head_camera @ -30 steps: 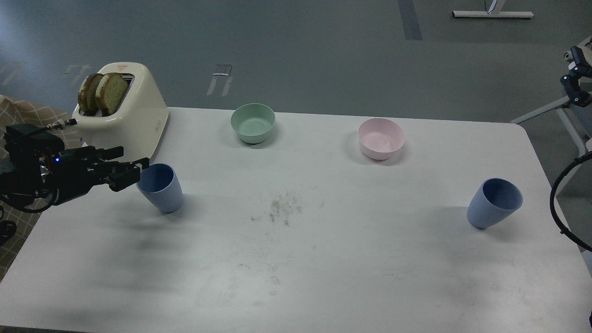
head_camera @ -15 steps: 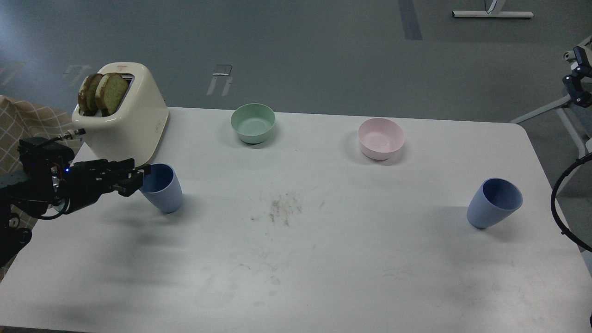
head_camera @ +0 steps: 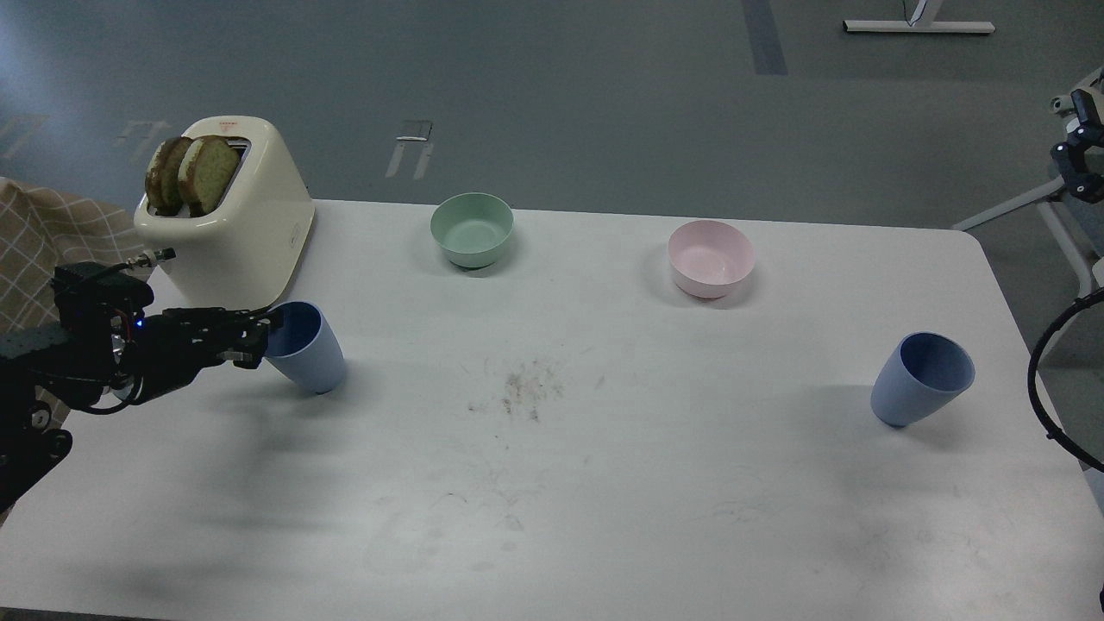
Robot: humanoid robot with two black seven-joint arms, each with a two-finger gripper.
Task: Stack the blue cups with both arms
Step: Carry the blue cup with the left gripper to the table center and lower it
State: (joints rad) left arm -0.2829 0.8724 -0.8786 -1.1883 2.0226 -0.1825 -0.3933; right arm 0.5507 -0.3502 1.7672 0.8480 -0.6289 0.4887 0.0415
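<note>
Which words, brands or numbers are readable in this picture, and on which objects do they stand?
No text can be read.
Toaster: a small reddish mark on its top and a small mark on its side, both too small and blurred to read.
Cups, bowls and table: no print visible.

Left cup [head_camera: 307,354]: we see matte periwinkle blue, handleless, tapered, mouth tipped leftward, on our table's left side.
Right cup [head_camera: 921,378]: identical, mouth leaning right, standing alone near our right edge, well apart.
</note>
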